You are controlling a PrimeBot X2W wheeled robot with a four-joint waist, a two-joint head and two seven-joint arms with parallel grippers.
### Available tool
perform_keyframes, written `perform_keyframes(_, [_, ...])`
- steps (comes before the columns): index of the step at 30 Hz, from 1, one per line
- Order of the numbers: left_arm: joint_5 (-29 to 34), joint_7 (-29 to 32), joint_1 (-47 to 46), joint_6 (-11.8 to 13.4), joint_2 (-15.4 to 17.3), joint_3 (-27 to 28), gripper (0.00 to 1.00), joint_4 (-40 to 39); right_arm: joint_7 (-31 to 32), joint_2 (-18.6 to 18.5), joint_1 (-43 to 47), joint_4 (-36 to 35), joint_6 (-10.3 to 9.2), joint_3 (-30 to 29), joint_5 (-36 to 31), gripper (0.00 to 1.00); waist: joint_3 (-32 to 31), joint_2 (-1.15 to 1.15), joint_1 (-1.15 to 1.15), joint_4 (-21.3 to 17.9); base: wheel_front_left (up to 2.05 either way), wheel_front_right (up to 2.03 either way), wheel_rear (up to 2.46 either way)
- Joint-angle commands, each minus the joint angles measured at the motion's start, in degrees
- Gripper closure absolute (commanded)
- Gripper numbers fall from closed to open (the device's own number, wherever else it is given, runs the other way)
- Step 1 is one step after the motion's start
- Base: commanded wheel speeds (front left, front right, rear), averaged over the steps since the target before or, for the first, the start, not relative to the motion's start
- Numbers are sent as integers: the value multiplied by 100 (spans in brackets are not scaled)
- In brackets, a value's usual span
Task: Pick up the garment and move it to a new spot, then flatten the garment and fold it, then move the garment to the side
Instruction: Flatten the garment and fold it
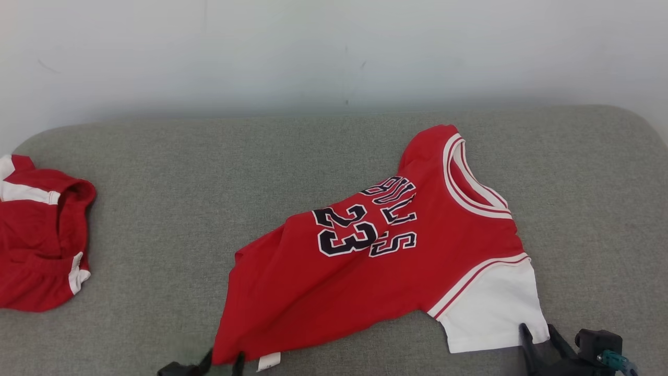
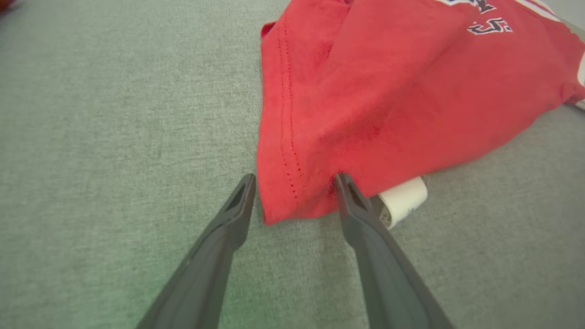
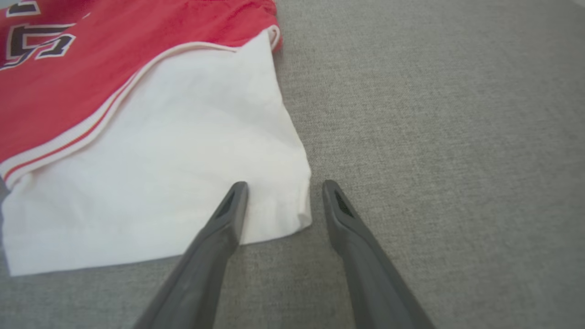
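The red short-sleeved jersey with white sleeves and a dark "23" on its chest lay spread on the grey woven cushion, right of the middle. Its collar pointed to the far right and its hem to the near left.

My left gripper sat at the near edge, right at the jersey's near-left hem corner. Its two dark fingers stood wide apart with that red corner between their tips, not pinched. A small white label poked out from under the hem just right of my right-hand finger.

My right gripper sat at the near right, at the outer corner of the white sleeve. Its fingers were spread too. One tip rested over the white cloth and the other on the bare cushion just beside the sleeve's edge, so the corner lay between them, loose.

A second red and white garment lay bunched at the far left edge, well apart from the jersey.
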Motion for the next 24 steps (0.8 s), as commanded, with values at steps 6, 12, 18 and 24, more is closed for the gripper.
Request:
perform_keyframes(6, [-204,-39,35,-93,-106,-127,100,442,-210,7,-49,301,-13,189,311,100,-91,0,0,3,0,0,0])
perform_keyframes(12, [-256,-66,203,-94,-49,70,100,-104,-447,-109,207,-229,-13,288,605,100,-170,0,0,30,0,0,0])
perform_keyframes(18, [-199,-31,-50,-46,173,279,100,-1019,-394,-305,-71,-1382,-13,398,863,100,-152,0,0,-109,0,0,0])
perform_keyframes(24, [-274,727,-1414,-119,554,149,100,-1734,220,-639,-1288,-2251,-13,450,1127,100,257,0,0,-227,0,0,0])
